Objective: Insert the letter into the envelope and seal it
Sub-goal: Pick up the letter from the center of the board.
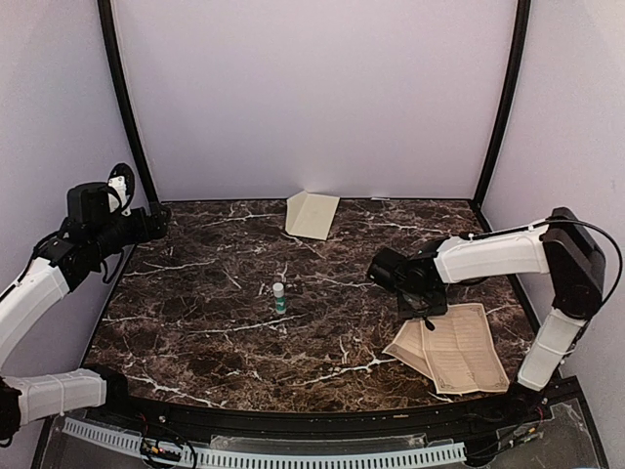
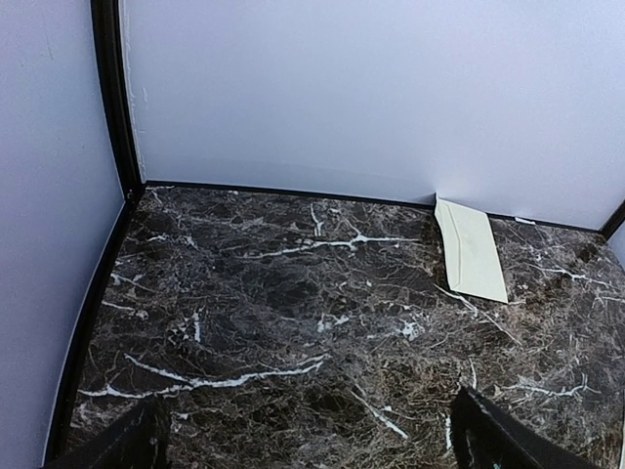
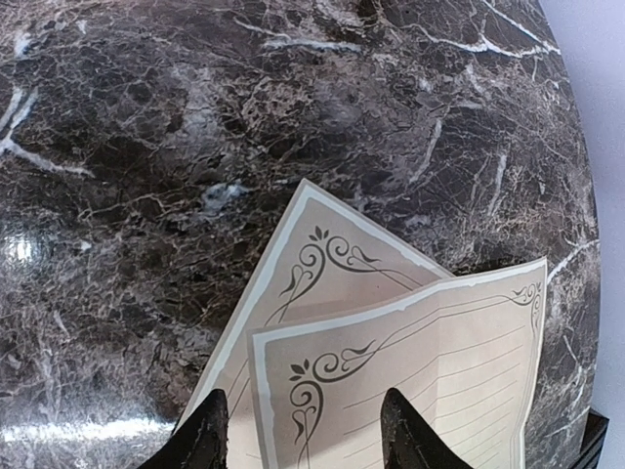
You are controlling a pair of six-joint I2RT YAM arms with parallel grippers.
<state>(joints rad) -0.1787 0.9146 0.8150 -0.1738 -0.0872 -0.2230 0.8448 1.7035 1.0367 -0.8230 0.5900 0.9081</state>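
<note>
We've the right end effector (image 3: 305, 432) half-open over the letter (image 3: 420, 362); left end effector (image 2: 308, 430) wide, empty; glue stick (image 1: 279, 298) centre, envelope (image 1: 312, 215) top centre.

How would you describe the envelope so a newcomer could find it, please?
Look at the dark marble table, along its far edge by the back wall. The envelope lies there, plain cream, unlike the tan, bordered letter near the front right.

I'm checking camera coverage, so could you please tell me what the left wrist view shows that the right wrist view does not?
Only the left wrist view shows the envelope by the back wall. Only the right wrist view shows the letter, lying below the half-open right claw. Both show the marble table.
</note>
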